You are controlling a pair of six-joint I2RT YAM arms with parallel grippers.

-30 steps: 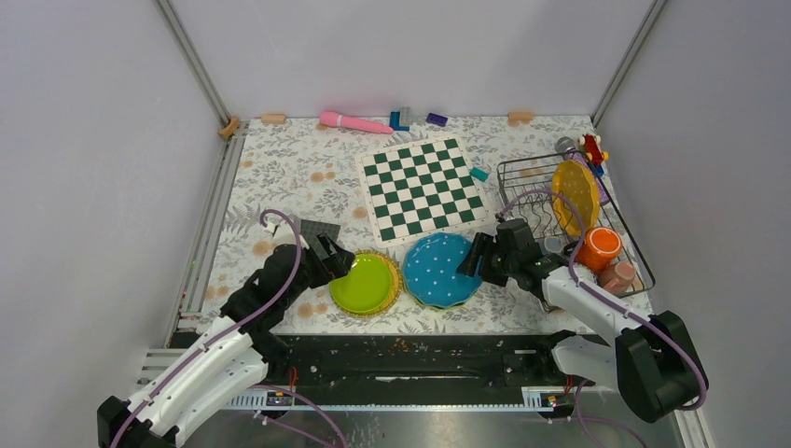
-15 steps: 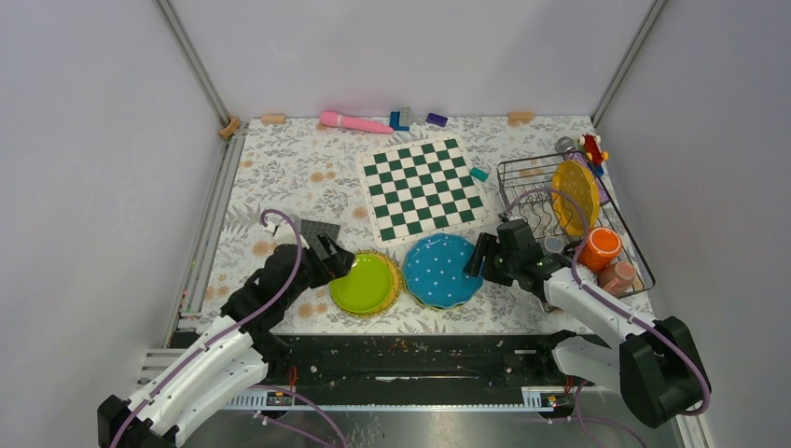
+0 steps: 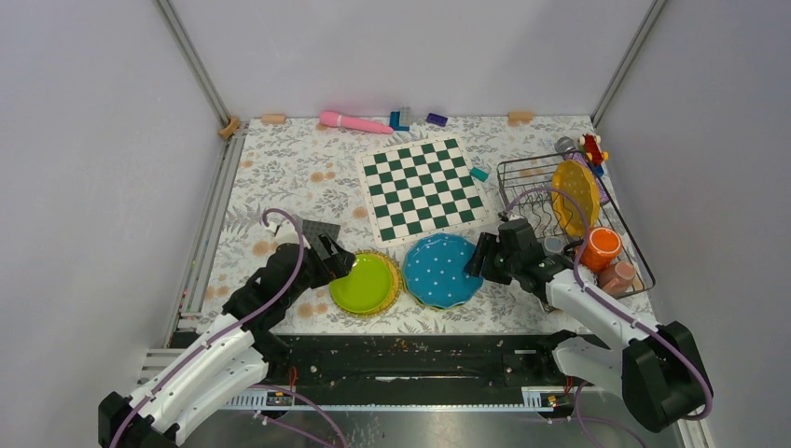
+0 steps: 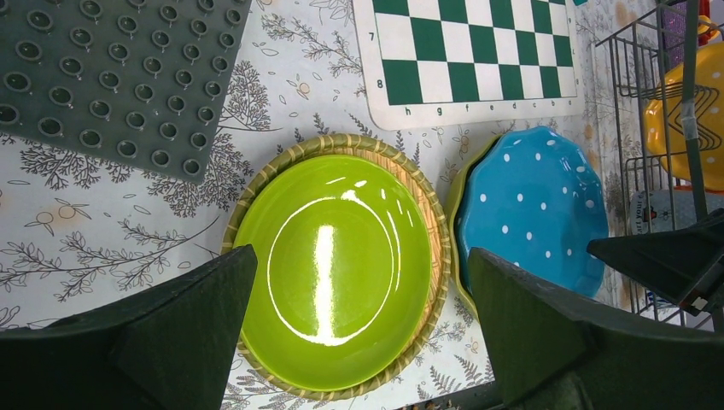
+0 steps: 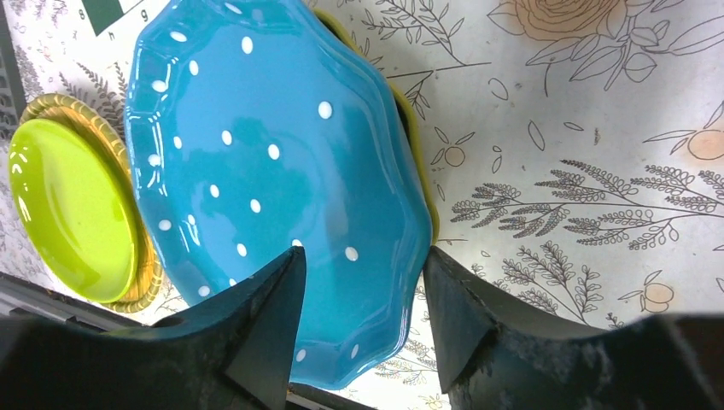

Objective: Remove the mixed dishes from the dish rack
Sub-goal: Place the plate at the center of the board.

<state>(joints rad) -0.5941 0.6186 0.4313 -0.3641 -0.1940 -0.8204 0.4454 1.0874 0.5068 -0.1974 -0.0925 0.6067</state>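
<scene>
The dish rack (image 3: pixel 522 177) stands at the right and holds an upright orange-yellow plate (image 3: pixel 574 194), an orange cup (image 3: pixel 598 248) and a pink cup (image 3: pixel 617 274). A teal white-dotted plate (image 3: pixel 441 269) lies on the table on top of a yellow-green plate (image 5: pixel 418 145). My right gripper (image 5: pixel 363 254) is open and straddles the teal plate's (image 5: pixel 273 162) near rim. A lime-green plate (image 4: pixel 341 256) rests in a woven-rimmed one. My left gripper (image 4: pixel 360 256) hangs wide open just above it, holding nothing.
A green-and-white chessboard (image 3: pixel 424 187) lies behind the plates and a grey studded baseplate (image 3: pixel 317 231) sits by the left gripper (image 3: pixel 338 264). A pink tube (image 3: pixel 354 121) and small blocks lie along the back edge. A red toy (image 3: pixel 591 147) sits behind the rack.
The right arm has shifted very slightly and its jaws have narrowed a touch over the teal plate's rim. The plates and the left arm have not moved.
</scene>
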